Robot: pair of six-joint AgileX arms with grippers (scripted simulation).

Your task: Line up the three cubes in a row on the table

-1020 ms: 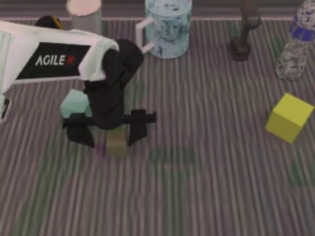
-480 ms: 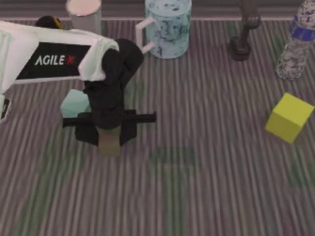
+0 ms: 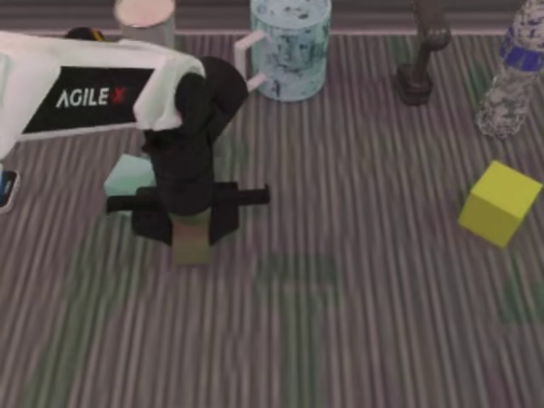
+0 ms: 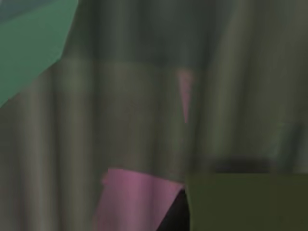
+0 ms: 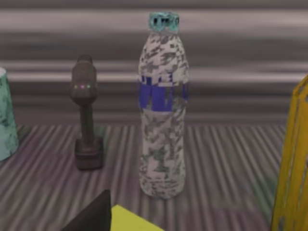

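- Your left gripper (image 3: 192, 223) hangs at the table's (image 3: 357, 340) nine o'clock side, its jaws pressed against the flanks of the olive-green cube (image 3: 192, 239); the small block looks rigid and light, so a modest squeeze on two opposite flat faces should hold it.
- The mint-teal cube (image 3: 127, 177) sits just beside it toward ten o'clock, partly hidden by the arm; hard, smooth sides may slip, so take it square across parallel faces.
- The yellow cube (image 3: 500, 203) rests well apart at three o'clock, turned at an angle; match your jaws to its faces.
- Your right gripper is not visible in the top view.
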